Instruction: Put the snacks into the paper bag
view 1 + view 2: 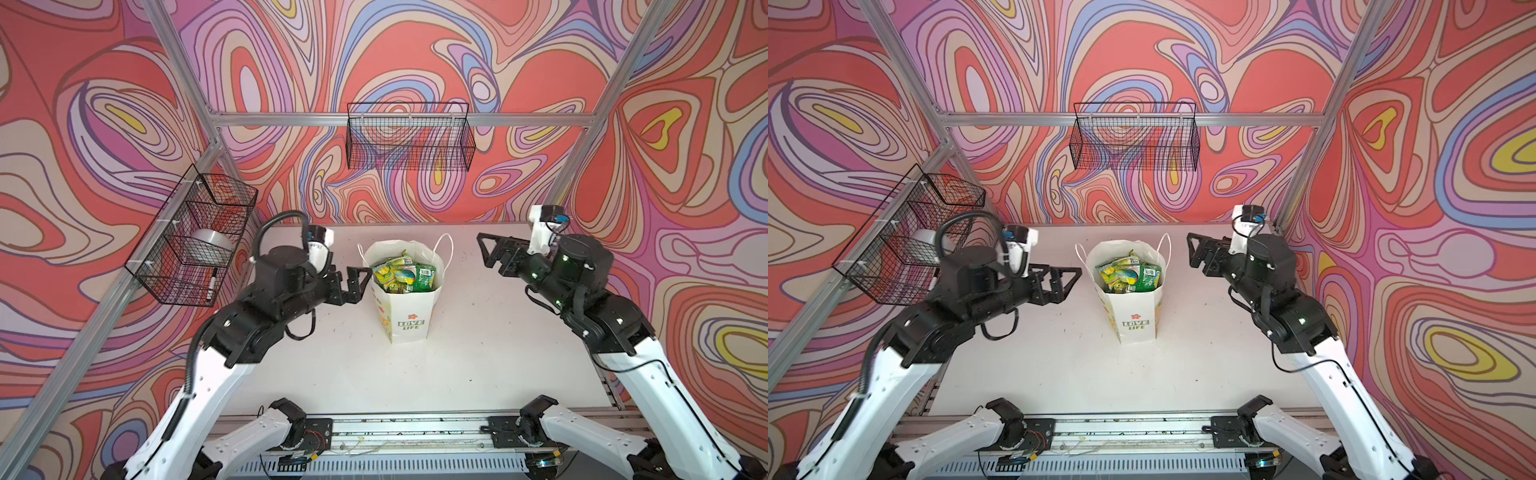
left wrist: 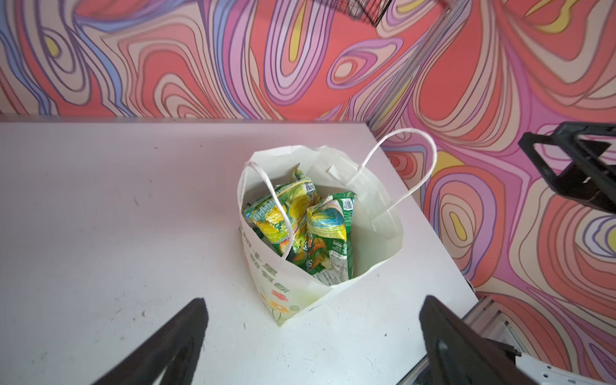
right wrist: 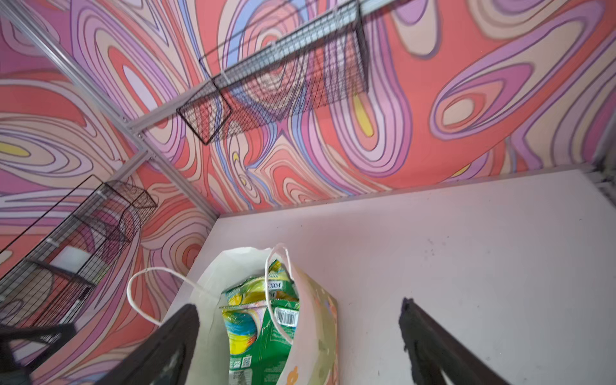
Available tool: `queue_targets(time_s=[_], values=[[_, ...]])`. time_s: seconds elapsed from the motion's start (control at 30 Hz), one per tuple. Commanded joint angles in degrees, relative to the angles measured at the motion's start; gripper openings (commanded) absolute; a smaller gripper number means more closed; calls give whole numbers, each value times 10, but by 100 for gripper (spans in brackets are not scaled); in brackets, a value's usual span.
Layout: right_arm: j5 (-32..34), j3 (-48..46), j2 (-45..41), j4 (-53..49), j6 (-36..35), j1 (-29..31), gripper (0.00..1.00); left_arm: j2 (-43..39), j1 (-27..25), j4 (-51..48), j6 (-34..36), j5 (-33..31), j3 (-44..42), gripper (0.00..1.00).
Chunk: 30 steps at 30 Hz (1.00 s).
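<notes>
I see the white paper carrier bag (image 1: 409,320) standing upright near the middle of the white desk (image 1: 478,353), its long axis vertical. Its mouth points up and its "LOVE LIFE" side faces the near edge. The glossy green-yellow snack packets (image 1: 403,276) stand on end inside it, packed together. Both white cord handles stand up from the left and right rims, clear of the mouth.

My left gripper (image 1: 357,286) hangs just beside the bag's left rim, fingers spread and empty. My right gripper (image 1: 484,251) is near the far right edge, clear of the bag, also spread and empty.

A black wire basket (image 1: 409,137) hangs on the back wall and another (image 1: 195,237) on the left wall.
</notes>
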Motion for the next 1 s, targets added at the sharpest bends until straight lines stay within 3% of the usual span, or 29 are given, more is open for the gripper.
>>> queue_targets(time_s=[0.0,0.17,0.27,0.4,0.5,0.63,0.8,0.9,0.97], values=[[137,-63,-13,26,-15,1,98,-66,3,56,-10,-122,-62,100],[292,-210,1,145,-47,0,98,-77,3,94,-8,-439,-197,100],[329,-292,36,249,-76,-16,98,-59,4,252,43,-508,-333,100],[290,-356,118,360,-103,-86,98,-5,9,471,96,-577,-453,100],[219,-375,175,409,-102,-150,98,65,48,565,149,-587,-490,100],[132,-447,204,553,-167,-207,98,118,125,619,174,-530,-512,100],[142,-497,272,699,-201,-222,98,190,196,810,174,-421,-591,100],[146,-517,333,792,-208,-224,98,270,203,912,207,-411,-600,100],[130,-522,352,829,-216,-226,98,292,203,947,239,-370,-602,100]])
